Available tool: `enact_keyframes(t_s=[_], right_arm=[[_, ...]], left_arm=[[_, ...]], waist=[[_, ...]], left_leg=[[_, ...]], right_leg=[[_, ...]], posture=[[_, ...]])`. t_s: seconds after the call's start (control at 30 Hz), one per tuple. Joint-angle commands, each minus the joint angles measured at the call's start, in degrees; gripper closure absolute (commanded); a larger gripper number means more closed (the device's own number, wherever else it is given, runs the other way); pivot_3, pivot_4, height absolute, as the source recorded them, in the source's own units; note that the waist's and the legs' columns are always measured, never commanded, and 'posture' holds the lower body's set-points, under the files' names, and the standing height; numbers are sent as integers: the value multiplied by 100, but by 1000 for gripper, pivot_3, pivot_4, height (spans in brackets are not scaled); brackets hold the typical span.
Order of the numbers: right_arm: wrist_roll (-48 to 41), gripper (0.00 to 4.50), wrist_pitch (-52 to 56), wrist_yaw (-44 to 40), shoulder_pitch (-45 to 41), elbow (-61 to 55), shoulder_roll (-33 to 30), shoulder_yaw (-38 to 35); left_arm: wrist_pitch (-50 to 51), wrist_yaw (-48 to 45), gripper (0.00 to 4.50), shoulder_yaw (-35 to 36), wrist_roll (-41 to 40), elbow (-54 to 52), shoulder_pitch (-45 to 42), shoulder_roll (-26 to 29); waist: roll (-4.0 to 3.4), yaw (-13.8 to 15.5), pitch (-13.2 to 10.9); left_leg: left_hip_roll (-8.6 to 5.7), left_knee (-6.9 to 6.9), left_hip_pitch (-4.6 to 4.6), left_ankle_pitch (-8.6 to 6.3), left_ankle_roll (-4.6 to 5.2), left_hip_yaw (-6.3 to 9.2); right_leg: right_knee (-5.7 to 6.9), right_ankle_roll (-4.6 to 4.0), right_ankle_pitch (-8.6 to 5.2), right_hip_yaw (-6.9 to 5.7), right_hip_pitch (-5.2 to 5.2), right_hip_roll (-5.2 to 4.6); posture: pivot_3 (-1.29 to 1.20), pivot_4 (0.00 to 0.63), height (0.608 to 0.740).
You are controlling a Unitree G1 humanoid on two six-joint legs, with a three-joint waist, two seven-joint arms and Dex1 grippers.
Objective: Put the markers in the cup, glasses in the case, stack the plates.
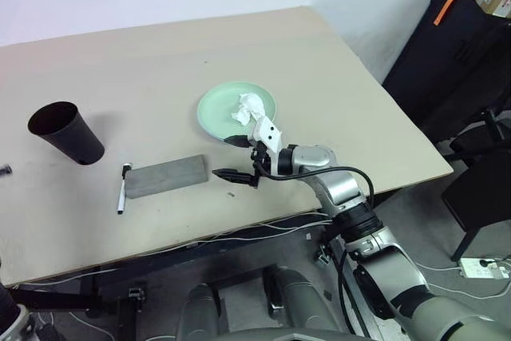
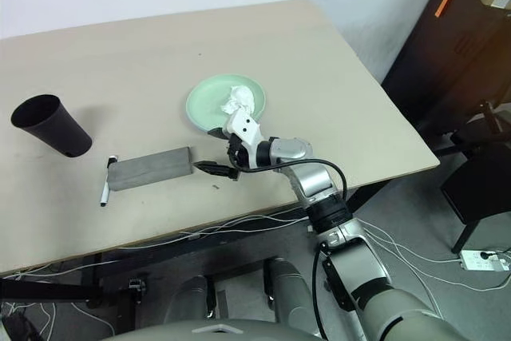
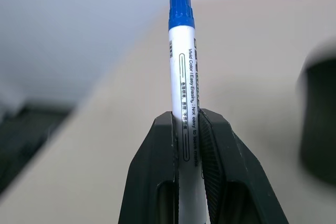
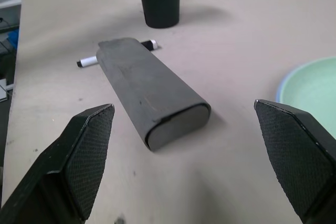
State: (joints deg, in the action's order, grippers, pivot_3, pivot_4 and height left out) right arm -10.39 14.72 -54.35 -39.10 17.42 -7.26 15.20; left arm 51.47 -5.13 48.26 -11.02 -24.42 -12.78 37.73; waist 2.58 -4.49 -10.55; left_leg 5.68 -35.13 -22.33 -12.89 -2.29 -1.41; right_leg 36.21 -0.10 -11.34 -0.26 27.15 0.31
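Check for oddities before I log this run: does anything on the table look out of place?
A crumpled white tissue lies on the green plate, where a plate should stack. The black-capped marker lies loose beside the grey case.

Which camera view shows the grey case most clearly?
The right wrist view: the grey case lies large between the open fingers of the right gripper. Both eye views show it small on the table.
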Motion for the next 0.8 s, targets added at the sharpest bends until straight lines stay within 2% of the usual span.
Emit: enact_keyframes(t_s=[0.03,0.27,0.47,0.63,0.8], right_arm=[[-95,0,-123,89,-172,-67,75,-152],[-47,0,-146,353,-81,-160,89,-203],[26,0,-80,599,72,-351,-33,-219],[12,0,-4,722,172,-536,-188,-268],[12,0,7,820,199,-585,-240,-265]], left_arm=[[-1114,-198,4234,-106,-130,304,-385,74],[-2975,-877,4234,-1014,-348,1725,-1355,12],[-4482,-1168,4234,-1883,14,3463,-1747,-73],[-5102,-1096,4234,-2133,124,4245,-1749,-141],[-5357,-968,4234,-2192,123,4437,-1613,-155]], waist=[[0,33,0],[1,129,1],[0,149,0],[0,189,0],[1,199,0]], left_leg=[[0,0,0,0,0,-3],[0,-5,-3,1,1,-7],[1,-2,-1,2,3,-12],[2,-2,-4,2,3,-17],[2,-3,-4,2,3,-17]], right_leg=[[0,1,1,2,0,0],[-2,9,6,2,-2,0],[0,27,17,4,0,3],[0,29,18,5,4,3],[0,30,18,5,3,3]], posture=[[0,150,733],[0,150,733],[0,150,733],[0,150,733],[0,150,733]])
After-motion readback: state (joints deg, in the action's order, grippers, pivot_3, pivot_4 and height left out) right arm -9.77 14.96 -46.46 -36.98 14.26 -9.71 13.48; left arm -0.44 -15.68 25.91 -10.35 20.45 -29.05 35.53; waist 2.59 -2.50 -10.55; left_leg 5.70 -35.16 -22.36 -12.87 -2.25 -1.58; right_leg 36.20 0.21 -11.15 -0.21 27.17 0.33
